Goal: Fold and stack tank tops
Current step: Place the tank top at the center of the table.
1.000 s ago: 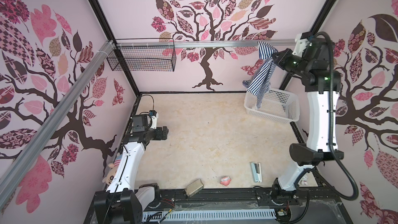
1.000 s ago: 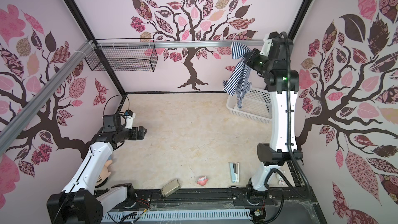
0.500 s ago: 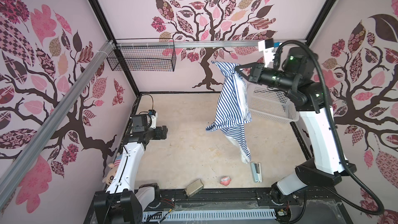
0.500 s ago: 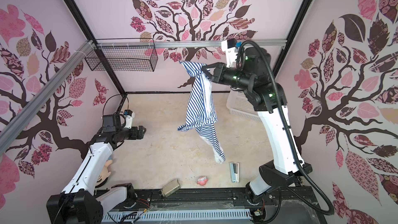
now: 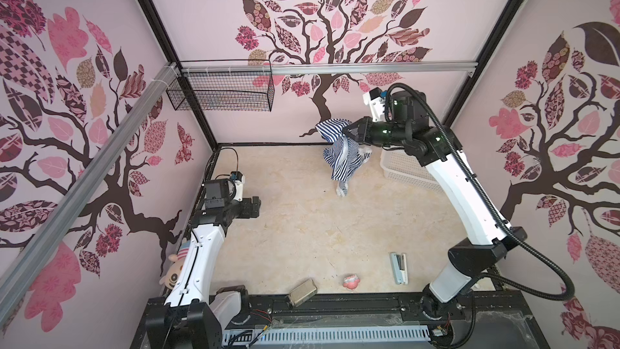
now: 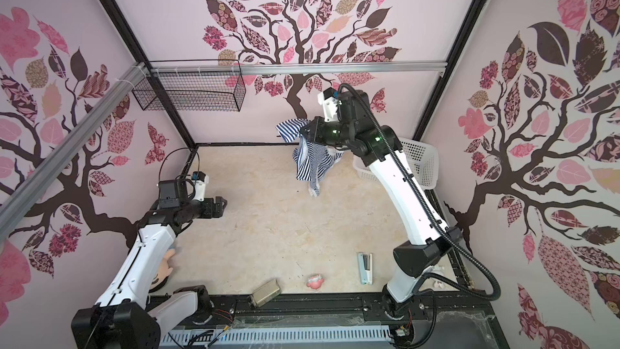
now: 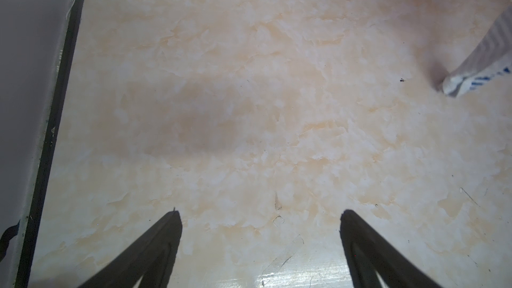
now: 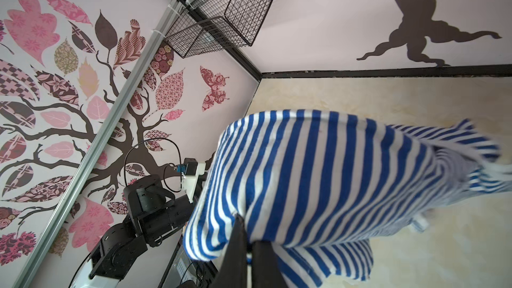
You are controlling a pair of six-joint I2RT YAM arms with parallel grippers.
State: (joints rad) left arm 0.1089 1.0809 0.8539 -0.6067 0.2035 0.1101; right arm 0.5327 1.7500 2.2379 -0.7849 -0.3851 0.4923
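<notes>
One pale marbled tabletop point(image 5: 302, 229) spans the cell floor. Over its right side the right arm point(image 5: 469, 203) leans towards the far wall, while the left arm point(image 5: 198, 263) stays low along the left edge. A black wire basket point(image 5: 221, 95) hangs on the far-left rail, and a white plastic basket point(image 5: 407, 169) sits in the far-right corner.

The right gripper point(image 5: 349, 130) is clamped tight on a bunched fold of the striped tank top point(image 5: 340, 159), holding it in the air just left of the white basket. The cloth hangs down, and its lowest tip seems to brush the table.

The left gripper point(image 5: 256, 204) hovers over bare table, jaws spread wide with nothing between them, well apart from the tank top.

Along the near edge lie a plush doll point(image 5: 174, 270) behind the left arm, a stapler point(image 5: 399, 268), a small metal box point(image 5: 302, 292) and a pink toy point(image 5: 351, 282).
</notes>
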